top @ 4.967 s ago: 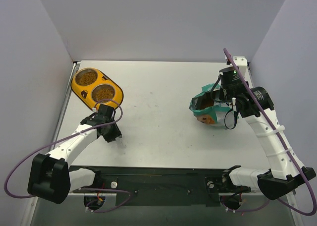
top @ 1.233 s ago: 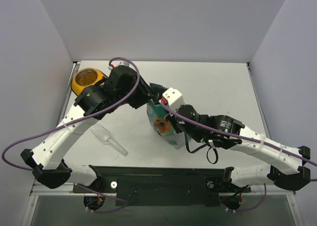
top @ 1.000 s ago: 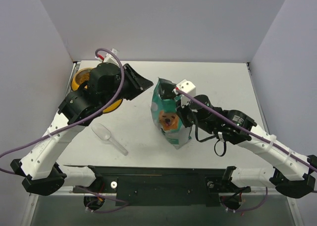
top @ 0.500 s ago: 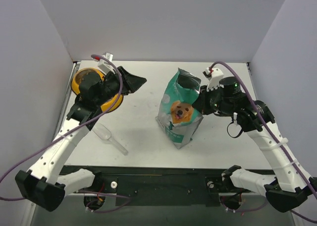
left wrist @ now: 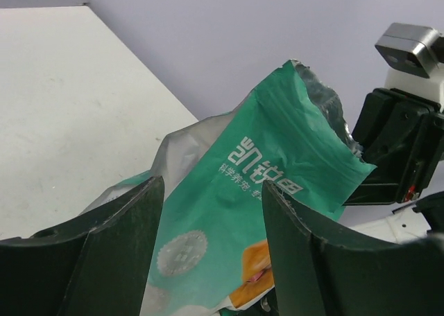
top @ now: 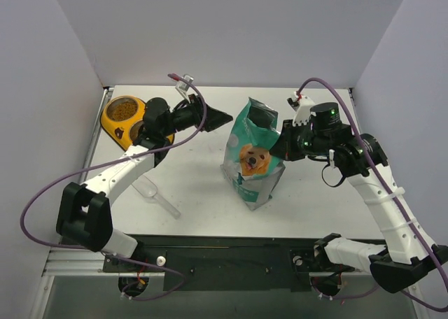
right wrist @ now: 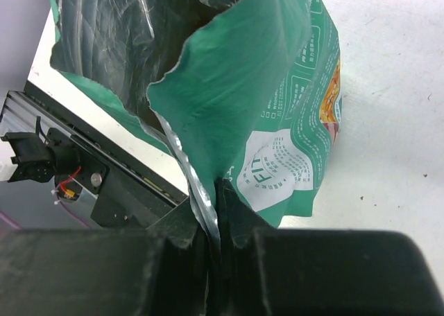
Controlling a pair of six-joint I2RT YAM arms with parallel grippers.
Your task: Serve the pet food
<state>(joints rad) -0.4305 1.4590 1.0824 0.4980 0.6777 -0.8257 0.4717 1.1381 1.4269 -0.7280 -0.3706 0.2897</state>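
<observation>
The teal-and-white pouch [top: 253, 154] with a dog's face stands upright mid-table, its top torn open. My right gripper [top: 282, 138] is shut on the pouch's right upper edge; in the right wrist view the jaws [right wrist: 220, 191] pinch the foil edge of the pouch [right wrist: 277, 87]. My left gripper [top: 222, 115] is open and empty just left of the pouch's top, with the pouch [left wrist: 277, 170] showing between its fingers [left wrist: 211, 184]. Brown pet food [top: 124, 110] fills the far bowl of the yellow feeder [top: 110, 126]. The inside of the pouch looks dark, and no pet food shows there.
The clear plastic scoop [top: 150, 193] lies on the table in front of the feeder. The left arm covers the feeder's near bowl. Side walls stand close on the left and right. The black rail runs along the near edge [top: 231, 252].
The pouch was brought to the middle and stood upright. In the last half second my left gripper has moved right, closer to the pouch's top; pouch and right gripper have barely moved.
</observation>
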